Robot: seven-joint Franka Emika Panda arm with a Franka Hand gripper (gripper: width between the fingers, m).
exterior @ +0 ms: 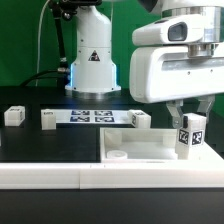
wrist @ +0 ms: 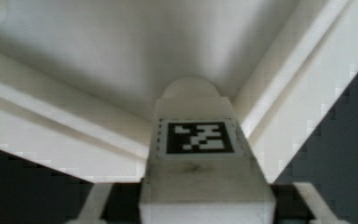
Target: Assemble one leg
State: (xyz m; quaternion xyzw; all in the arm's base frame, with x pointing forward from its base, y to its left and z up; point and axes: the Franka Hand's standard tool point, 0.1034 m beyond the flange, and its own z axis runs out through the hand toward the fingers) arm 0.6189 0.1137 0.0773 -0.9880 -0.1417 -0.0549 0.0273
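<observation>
Between the fingers of the gripper [exterior: 188, 128] stands the leg [exterior: 189, 134], upright and clamped, tag facing out; directly beneath it lies the white plate [exterior: 150, 148], whose corner fills the wrist view

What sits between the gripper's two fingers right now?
The leg, tag facing out, stands upright between the gripper fingers in the exterior view. The wrist view shows the same tagged post filling the gap, above the white plate.

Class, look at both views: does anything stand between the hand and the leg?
Nothing visible does. The hand is already at the leg, with a finger on each side, above the white plate. In the wrist view the tagged leg fills the space ahead.
</observation>
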